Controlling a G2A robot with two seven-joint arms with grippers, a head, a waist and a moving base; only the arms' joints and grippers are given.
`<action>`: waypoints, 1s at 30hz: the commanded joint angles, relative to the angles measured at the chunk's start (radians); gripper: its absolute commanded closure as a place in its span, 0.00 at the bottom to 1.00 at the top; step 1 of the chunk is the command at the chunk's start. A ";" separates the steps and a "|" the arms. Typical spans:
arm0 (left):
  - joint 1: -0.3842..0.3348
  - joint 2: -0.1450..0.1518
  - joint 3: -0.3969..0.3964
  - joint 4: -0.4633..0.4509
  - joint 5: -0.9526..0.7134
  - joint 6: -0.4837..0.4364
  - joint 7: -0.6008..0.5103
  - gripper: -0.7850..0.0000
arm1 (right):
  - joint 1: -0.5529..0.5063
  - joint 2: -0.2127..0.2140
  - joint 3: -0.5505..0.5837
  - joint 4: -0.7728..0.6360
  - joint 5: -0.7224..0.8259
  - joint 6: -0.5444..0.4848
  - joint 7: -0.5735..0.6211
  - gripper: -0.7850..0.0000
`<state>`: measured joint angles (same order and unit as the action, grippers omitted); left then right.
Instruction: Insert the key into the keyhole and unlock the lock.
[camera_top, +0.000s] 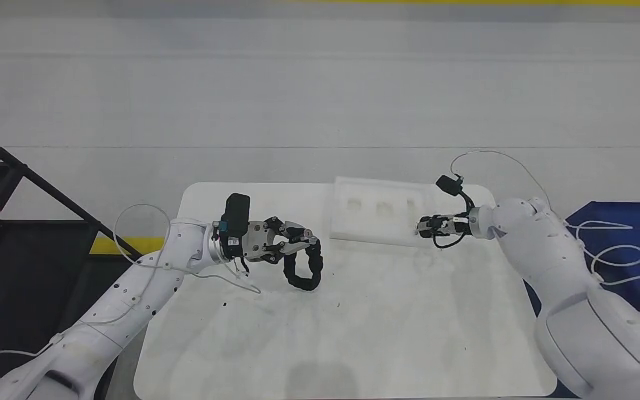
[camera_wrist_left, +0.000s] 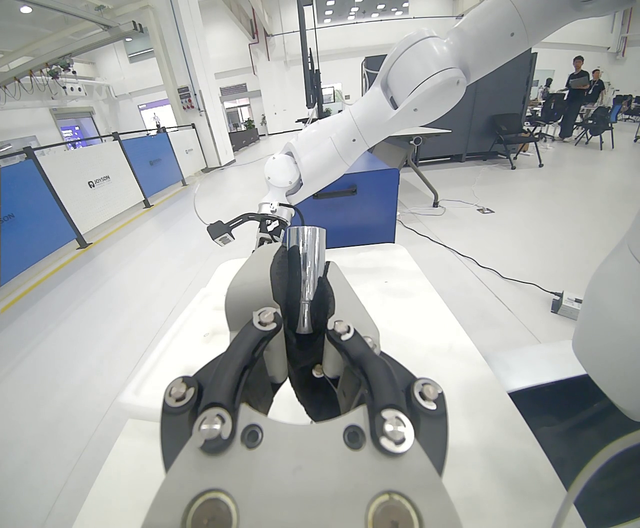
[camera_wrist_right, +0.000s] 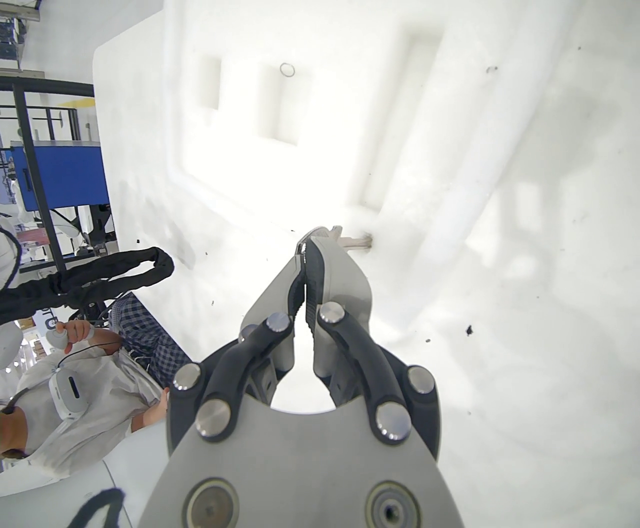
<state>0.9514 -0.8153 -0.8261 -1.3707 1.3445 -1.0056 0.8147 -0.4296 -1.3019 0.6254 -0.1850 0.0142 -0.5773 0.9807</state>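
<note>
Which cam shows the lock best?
Left wrist view: lock close up, chrome barrel clamped in the left gripper. Top view shows its black cable loop, small; right wrist view, part of that cable.

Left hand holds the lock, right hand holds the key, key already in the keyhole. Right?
Wrong on the last part: the key is not in the keyhole. Top view shows the right hand holding it by the tray, apart from the lock in the left hand.
</note>
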 joint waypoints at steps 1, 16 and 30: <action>0.000 0.000 0.000 0.000 0.000 0.000 0.000 1.00 | -0.001 -0.001 0.000 0.000 -0.006 0.009 -0.001 1.00; 0.000 0.000 0.000 0.000 0.000 0.000 0.000 1.00 | 0.032 -0.017 -0.043 -0.016 -0.174 0.130 -0.037 0.00; 0.000 0.000 0.000 0.000 0.000 0.000 0.000 1.00 | 0.073 -0.032 -0.090 -0.086 -0.353 0.230 -0.072 0.00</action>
<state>0.9514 -0.8153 -0.8261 -1.3707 1.3445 -1.0056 0.8147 -0.3573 -1.3318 0.5392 -0.2649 -0.3247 -0.3608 0.9133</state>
